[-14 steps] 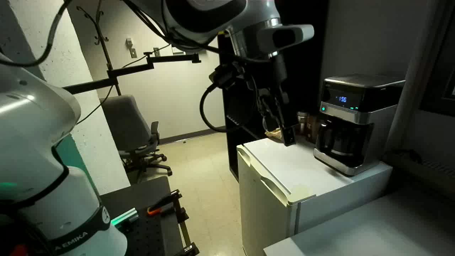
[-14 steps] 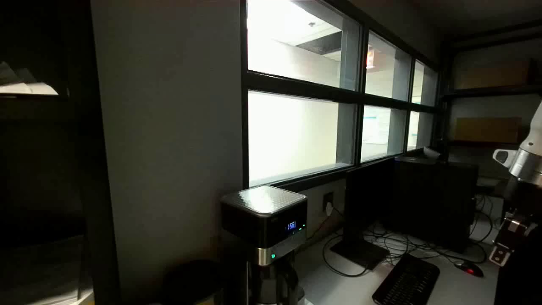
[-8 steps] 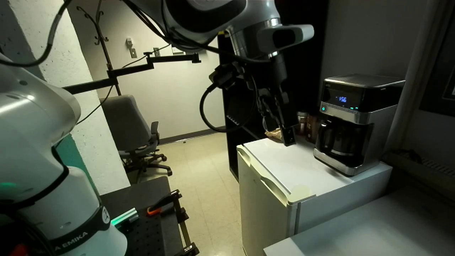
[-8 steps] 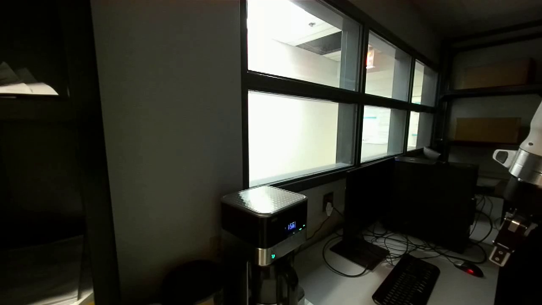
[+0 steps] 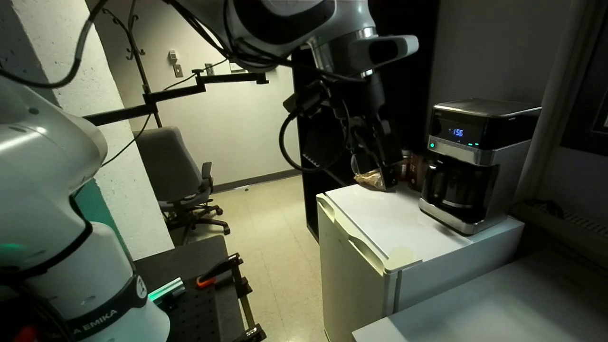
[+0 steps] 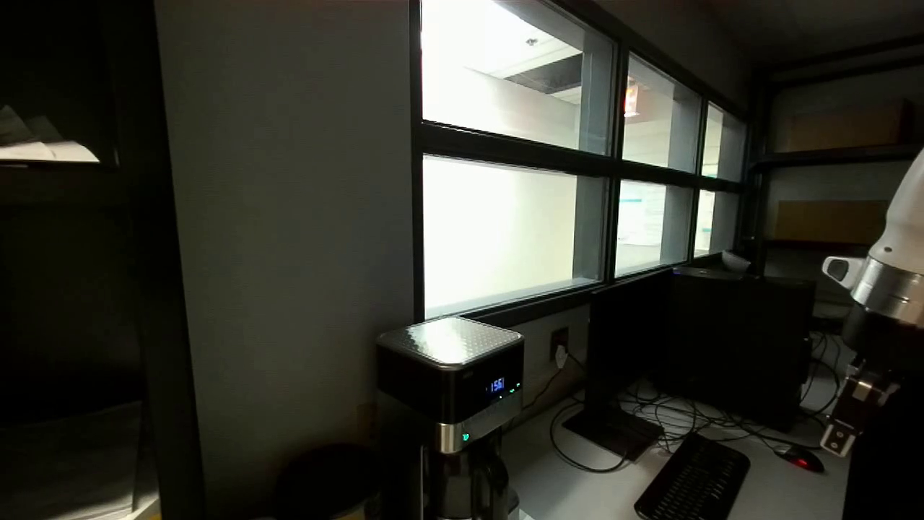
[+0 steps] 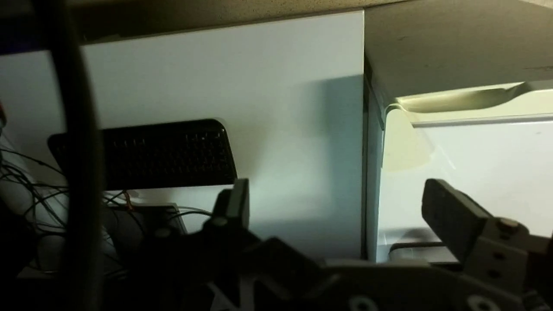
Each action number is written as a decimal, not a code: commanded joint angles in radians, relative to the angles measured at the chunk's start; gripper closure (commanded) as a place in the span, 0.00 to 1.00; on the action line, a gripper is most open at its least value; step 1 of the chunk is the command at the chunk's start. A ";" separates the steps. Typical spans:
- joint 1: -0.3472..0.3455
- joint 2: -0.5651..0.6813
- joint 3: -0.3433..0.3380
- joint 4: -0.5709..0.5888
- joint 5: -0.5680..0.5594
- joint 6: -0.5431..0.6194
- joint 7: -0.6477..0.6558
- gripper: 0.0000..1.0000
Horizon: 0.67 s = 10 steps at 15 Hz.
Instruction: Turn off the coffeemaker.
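Lit coffeemaker (image 5: pixel 482 154) on the cabinet (image 5: pixel 403 223), hand (image 7: pixel 335 192) spread wide

Nearest in an exterior view, the white arm base (image 5: pixel 90 261) stands at the left, and a white bench (image 5: pixel 494 304) reaches in at the lower right. In the wrist view a black keyboard (image 7: pixel 168 155) lies on that bench; in an exterior view a mouse (image 6: pixel 798 457) with a red glow sits just beside it. Just past the bench comes the white cabinet, with the coffeemaker upright on its top. Blue digits (image 5: pixel 457 132) and green lights (image 5: pixel 432 145) show on the coffeemaker's front in both exterior views, and a dark carafe (image 5: pixel 458 187) sits in its bay. The hand hangs tilted in the air, well apart from the coffeemaker, its fingers (image 7: pixel 451 216) far from each other. In an exterior view it shows in front of a crumpled tan thing (image 5: pixel 368 179).

Farther back, a grey office chair (image 5: pixel 166 161) stands on the pale floor (image 5: pixel 266 237), with a coat rack (image 5: pixel 141 69) near the wall (image 5: pixel 251 123). Bright windows (image 6: pixel 505 231) run behind the coffeemaker in an exterior view.
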 commanded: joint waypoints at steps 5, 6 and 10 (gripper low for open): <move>0.050 0.265 0.068 0.257 -0.209 0.006 0.051 0.26; 0.061 0.306 0.068 0.301 -0.246 0.000 0.052 0.27; 0.117 0.453 0.042 0.447 -0.386 0.002 0.088 0.53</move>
